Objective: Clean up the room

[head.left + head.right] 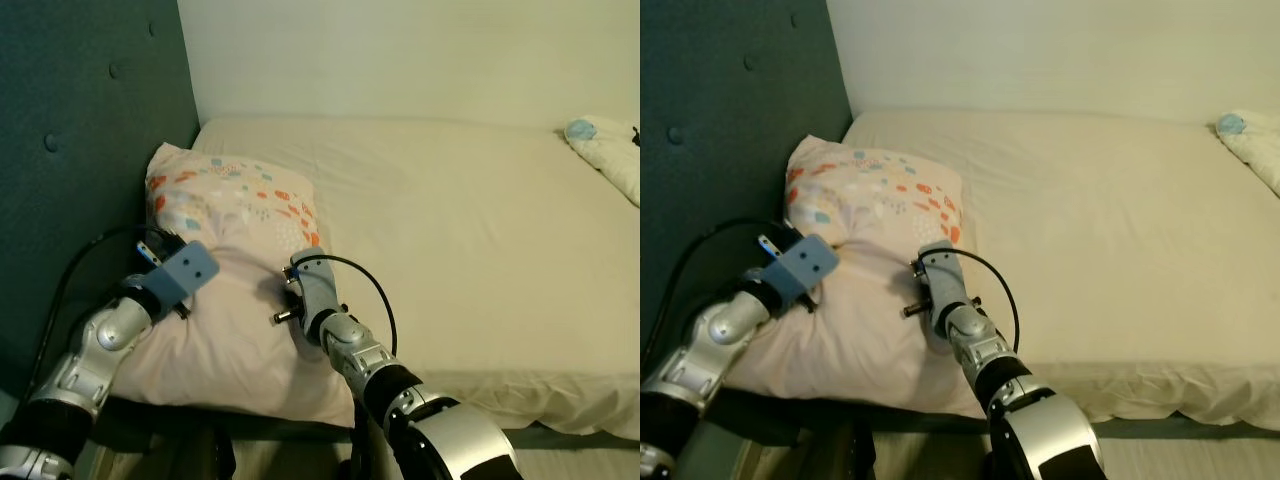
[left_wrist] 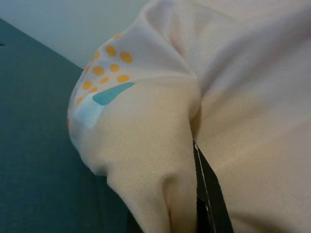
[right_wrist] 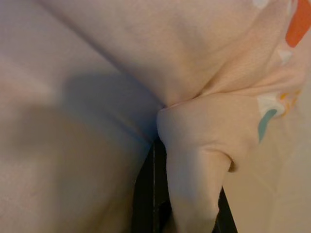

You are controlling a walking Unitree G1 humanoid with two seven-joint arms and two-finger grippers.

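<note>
From the head camera, the pillow (image 1: 230, 290) lies at the head end of the bed (image 1: 470, 250), its far corner close to the dark padded headboard (image 1: 80, 120) and its near edge overhanging the front of the mattress. The left gripper (image 1: 185, 262) is buried in the fabric on the pillow's headboard side, and the right gripper (image 1: 297, 262) presses into its other edge, near the orange and blue spots. A second pillow (image 1: 610, 150) sits well apart at the far right corner of the bed.

At the left wrist, a fold of pale cloth is bunched against one black finger (image 2: 206, 194), so this gripper looks clamped on the pillow, with the headboard just beside it.

At the right wrist, a puckered ridge of fabric stands pinched between two dark fingers (image 3: 148, 194), closed tight on the pillow.

The step in hand looks like placing or straightening the pillow with both arms. To do it well, both pinches should carry equal tension so the cover does not slip out of one side; move the two arms together and level, slide the pillow fully onto the mattress so nothing hangs over, square it to the headboard, then release both sides at once
</note>
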